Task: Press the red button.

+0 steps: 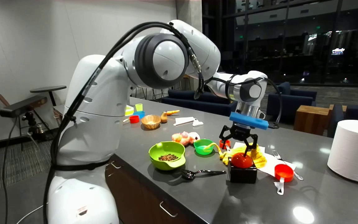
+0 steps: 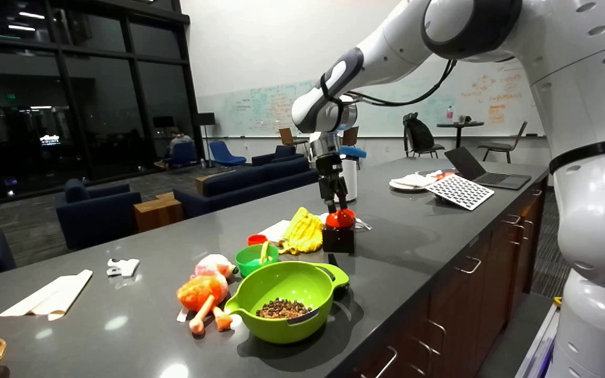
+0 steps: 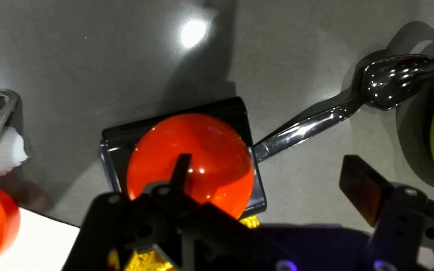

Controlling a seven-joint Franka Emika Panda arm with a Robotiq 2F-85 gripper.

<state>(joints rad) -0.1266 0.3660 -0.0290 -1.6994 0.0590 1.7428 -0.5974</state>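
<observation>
The red button (image 1: 241, 160) is a round, domed red cap on a black boxy base (image 1: 242, 176), upright on the grey counter. The button also shows in an exterior view (image 2: 340, 219) and fills the middle left of the wrist view (image 3: 213, 143). My gripper (image 1: 235, 150) points down just above it, fingers apart and nothing between them. In the wrist view the gripper (image 3: 269, 173) has one fingertip over the cap and the other out to the right of the base. The fingertip looks to be at the cap's surface; I cannot tell if it presses.
A black spoon (image 3: 398, 81) lies with its handle end at the base. A lime green bowl (image 2: 260, 332) with small beads stands nearby. A yellow cloth (image 2: 303, 233) lies behind the base. A red measuring cup (image 1: 284, 173) and a paper roll (image 1: 353, 152) stand to the side.
</observation>
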